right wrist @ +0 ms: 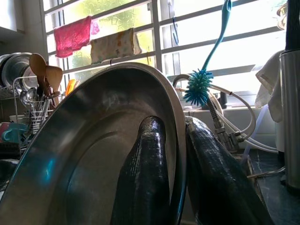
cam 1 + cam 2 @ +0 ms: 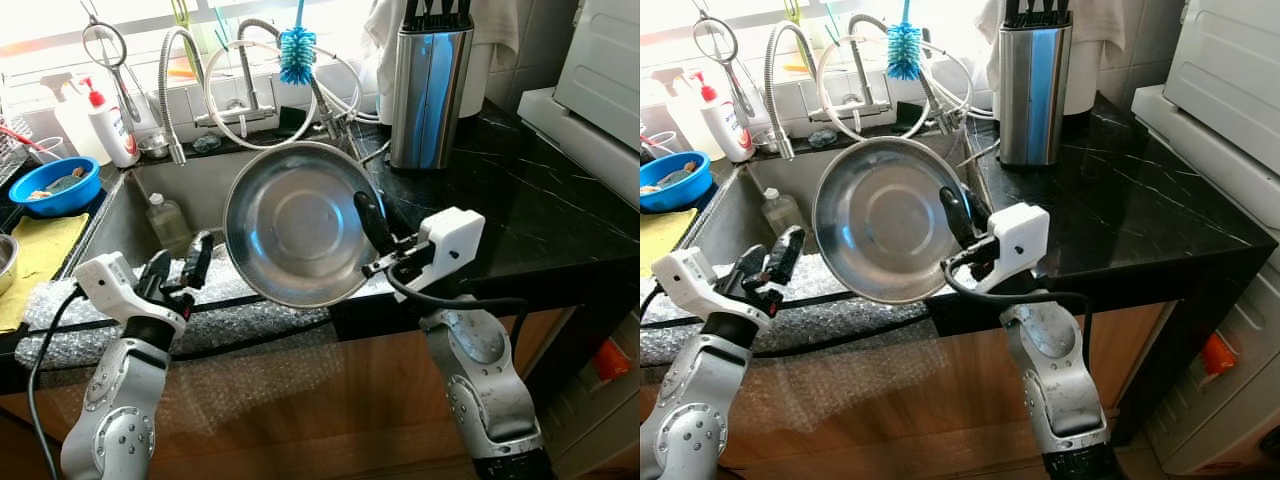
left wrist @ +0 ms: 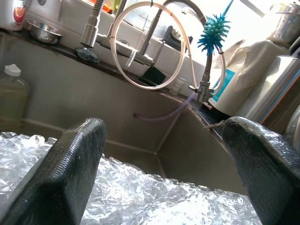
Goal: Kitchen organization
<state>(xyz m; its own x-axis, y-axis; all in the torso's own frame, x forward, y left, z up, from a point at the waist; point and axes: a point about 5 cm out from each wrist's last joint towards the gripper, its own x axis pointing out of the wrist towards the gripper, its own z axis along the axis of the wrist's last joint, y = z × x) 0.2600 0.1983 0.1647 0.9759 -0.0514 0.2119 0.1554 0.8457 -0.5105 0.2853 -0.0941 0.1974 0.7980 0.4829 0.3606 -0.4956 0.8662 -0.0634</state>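
A wide steel bowl (image 2: 292, 222) hangs tilted over the sink (image 2: 150, 190), its hollow facing me. My right gripper (image 2: 375, 222) is shut on the bowl's right rim, one black finger (image 1: 145, 173) inside and the other behind. My left gripper (image 2: 178, 265) stands open above the bubble wrap (image 2: 200, 315) on the sink's front edge, nothing between its fingers (image 3: 70, 173).
A plastic bottle (image 2: 167, 222) stands in the sink. Taps, a coiled hose (image 2: 250, 95) and a blue brush (image 2: 297, 52) line the back. A knife block (image 2: 430, 85) stands on the black counter (image 2: 520, 200). A blue bowl (image 2: 52, 185) and yellow cloth sit at left.
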